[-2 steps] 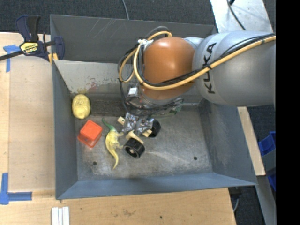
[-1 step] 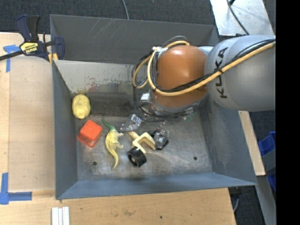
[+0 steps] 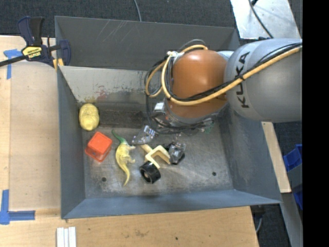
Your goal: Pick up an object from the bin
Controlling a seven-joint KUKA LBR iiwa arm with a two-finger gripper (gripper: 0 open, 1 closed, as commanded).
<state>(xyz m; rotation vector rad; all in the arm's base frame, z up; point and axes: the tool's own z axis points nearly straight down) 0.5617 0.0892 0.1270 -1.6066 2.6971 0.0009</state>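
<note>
Camera view, contents of one grey metal bin (image 3: 71,138), listed from the pincer outward.

1. Gripper (image 3: 161,143): hangs low over the middle of the bin floor, under the rounded orange cover (image 3: 198,81) at the arm's wrist. Its two fingertips (image 3: 146,135) stand spread apart, one to the upper left and one to the lower right, with nothing pinched between them.

2. Pale cream angular plastic piece (image 3: 156,154): lies flat on the floor at mid-bin, just below the gap between the spread fingers and close to the lower-right one. Whether that finger touches it cannot be told.

3. Short black cylinder (image 3: 150,174): lies just below the cream piece, against its lower end. Whether the two are joined or separate cannot be told.

4. Yellow-green toy figure with a long curved tail (image 3: 124,160): lies just left of the cream piece, its tail pointing toward the near wall. It is apart from the fingers.

5. Orange-red cube (image 3: 98,146): sits left of the toy figure, near the left wall.

6. Yellow lumpy rounded fruit shape (image 3: 89,116): rests above the cube, at the foot of the far wall in the left corner. It is well apart from the gripper.

7. Silver-grey arm (image 3: 267,81): enters over the right rim, with a yellow cable (image 3: 257,68) running along it and looping round the orange cover.
</note>
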